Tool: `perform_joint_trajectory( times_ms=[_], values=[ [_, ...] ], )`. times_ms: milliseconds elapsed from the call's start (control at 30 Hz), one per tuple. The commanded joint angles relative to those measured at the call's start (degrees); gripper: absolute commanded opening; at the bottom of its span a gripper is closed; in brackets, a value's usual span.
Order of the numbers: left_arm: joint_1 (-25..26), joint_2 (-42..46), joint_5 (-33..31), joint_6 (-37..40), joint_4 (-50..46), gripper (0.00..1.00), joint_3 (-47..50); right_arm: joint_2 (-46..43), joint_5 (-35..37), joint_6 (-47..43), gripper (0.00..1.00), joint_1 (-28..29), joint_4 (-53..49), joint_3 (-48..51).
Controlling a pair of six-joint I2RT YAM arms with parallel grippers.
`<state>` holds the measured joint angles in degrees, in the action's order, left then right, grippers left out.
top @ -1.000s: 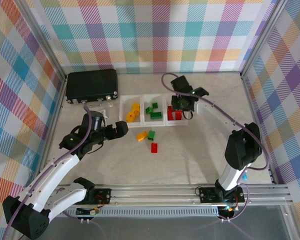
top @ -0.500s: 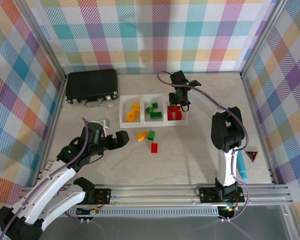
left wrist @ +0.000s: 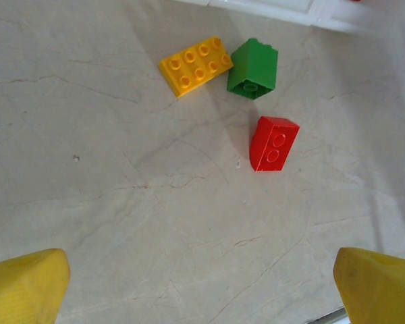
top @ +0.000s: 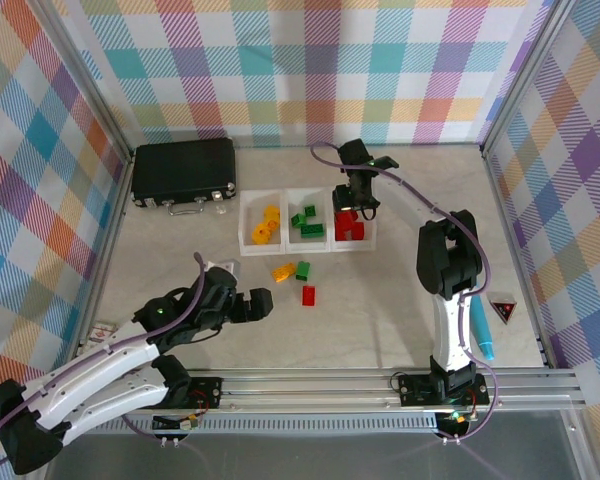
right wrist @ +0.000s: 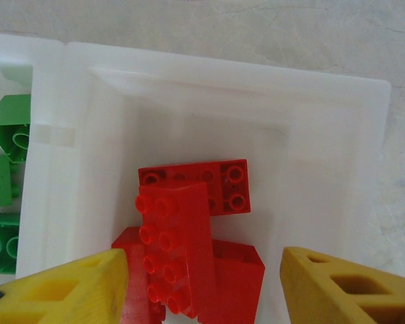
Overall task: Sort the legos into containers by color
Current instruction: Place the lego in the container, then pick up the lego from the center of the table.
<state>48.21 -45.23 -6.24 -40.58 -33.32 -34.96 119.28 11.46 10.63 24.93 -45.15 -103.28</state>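
Observation:
Three joined white containers [top: 280, 247] sit mid-table and hold yellow, green and red legos. My right gripper [top: 358, 203] hovers over the red container [right wrist: 310, 155], open. A long red brick [right wrist: 175, 250] lies tilted on the other red bricks between its fingers [right wrist: 351, 287], free of the right finger. Green bricks [right wrist: 7, 128] show in the neighbouring container. Loose in front of the containers lie a yellow brick [left wrist: 196, 65], a green brick [left wrist: 253, 67] and a red brick [left wrist: 273, 143]. My left gripper [top: 255, 303] [left wrist: 202, 290] is open and empty, just short of them.
A large black case [top: 183, 172] lies at the back left. A blue pen-like object [top: 483, 335] and a red triangular card [top: 502, 310] lie at the right by the right arm. Checked walls and the metal frame rail [top: 320, 380] bound the table.
My right gripper has opened over the red container, leaving the long red brick on the pile. My left arm has drawn back toward the near edge, gripper still open.

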Motion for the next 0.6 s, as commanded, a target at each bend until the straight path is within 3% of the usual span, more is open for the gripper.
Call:
perform_joint_trajectory(
  times_ms=[0,267,567],
  values=[
    [3.4,-2.6,-5.7,-1.9,-0.8,1.00,-0.7,-3.5,0.3,0.4,0.64,0.0,-3.5,-0.7],
    [11.1,-15.1,-10.5,-2.0,1.3,1.00,-5.9,-21.1,-1.2,4.9,0.72,0.0,-3.2,13.4],
    [14.9,-31.8,-13.2,-3.7,2.0,1.00,-15.0,-43.2,-1.8,9.5,0.78,-0.7,-3.4,32.1]
  ],
)
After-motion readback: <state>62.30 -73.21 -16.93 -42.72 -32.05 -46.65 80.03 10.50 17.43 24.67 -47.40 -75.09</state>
